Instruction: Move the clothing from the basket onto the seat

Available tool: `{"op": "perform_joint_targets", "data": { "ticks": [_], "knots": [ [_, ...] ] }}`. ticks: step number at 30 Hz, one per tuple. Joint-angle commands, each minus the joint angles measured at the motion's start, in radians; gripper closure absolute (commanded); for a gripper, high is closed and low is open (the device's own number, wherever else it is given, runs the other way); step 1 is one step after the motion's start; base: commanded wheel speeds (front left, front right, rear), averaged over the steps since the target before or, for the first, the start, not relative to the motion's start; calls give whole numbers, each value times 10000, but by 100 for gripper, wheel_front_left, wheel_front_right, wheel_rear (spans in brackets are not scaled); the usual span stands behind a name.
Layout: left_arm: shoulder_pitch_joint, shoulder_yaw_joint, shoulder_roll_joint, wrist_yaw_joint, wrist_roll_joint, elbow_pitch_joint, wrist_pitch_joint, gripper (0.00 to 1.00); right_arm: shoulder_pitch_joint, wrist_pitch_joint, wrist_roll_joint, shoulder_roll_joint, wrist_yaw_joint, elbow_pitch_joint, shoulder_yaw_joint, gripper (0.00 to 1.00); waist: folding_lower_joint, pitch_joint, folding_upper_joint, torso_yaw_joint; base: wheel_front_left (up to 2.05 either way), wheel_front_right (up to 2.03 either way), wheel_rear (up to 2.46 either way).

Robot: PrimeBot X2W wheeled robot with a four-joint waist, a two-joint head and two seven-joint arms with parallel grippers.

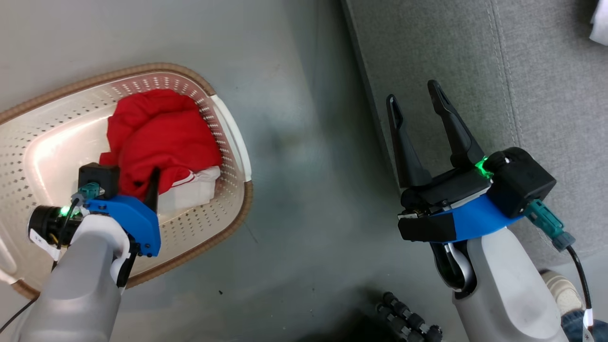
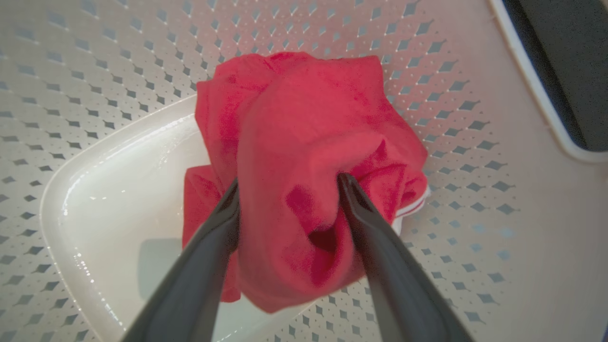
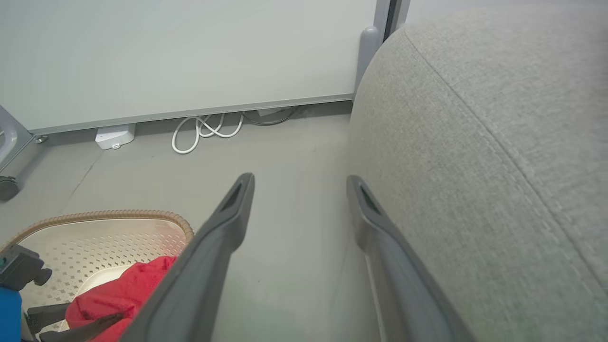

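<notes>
Looking down from the head, an open strip of grey floor [image 1: 304, 142] runs up the middle. A laundry basket [image 1: 156, 66] is on the robot's left and a grey sofa [image 1: 522, 71] on its right. At the lower right corner, by the right forearm, a person's shoe [image 1: 563, 289] rests on the floor near the sofa. The basket's white side handle and brown woven rim face the open strip. The sofa's front edge runs straight along the other side, and the two stand well apart.

The red clothing [image 1: 161, 137] lies heaped in the basket against the wall on the sofa side. A white band shows at the heap's near edge, and the basket's smooth bottom shows to the heap's left. I cannot tell how many garments make up the heap.

The left hand [image 2: 289, 180] reaches down inside the basket. Its two dark fingers are spread wide and straddle a bulging fold of the red fabric. Both inner faces touch the fabric but are not squeezed together.

The right hand [image 1: 412, 92] hangs at the sofa's front edge, above the floor, with its fingers spread apart in free air.

Further off, the sofa's rounded cushion stretches away, with a small white item [image 1: 599, 23] at its far corner. Beyond the basket, a coiled white cable [image 3: 204, 130] lies on the floor at the foot of a pale wall panel [image 3: 190, 52].
</notes>
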Motion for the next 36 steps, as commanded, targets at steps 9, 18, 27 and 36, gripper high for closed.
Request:
{"op": "perform_joint_targets", "data": {
  "ticks": [9,18,27,36],
  "knots": [
    [-372,-81,-39,-46,-169,796,165,100,-251,-98,146,14,-10,240,10,0,-2,52,0,-163,0,0,0],
    [-503,-184,-287,-153,-266,1212,-121,100,-289,-107,54,14,-10,189,-56,0,-2,-108,0,25,0,0,0],
    [-275,-388,-901,-343,-432,1452,-502,100,-34,-94,-245,11,-10,590,-157,0,-2,-1362,0,552,0,0,0],
    [350,-1063,-1659,-584,-406,956,-764,100,741,118,-687,2,-10,1134,-293,0,-2,-3910,0,1461,0,0,0]
  ]
}}
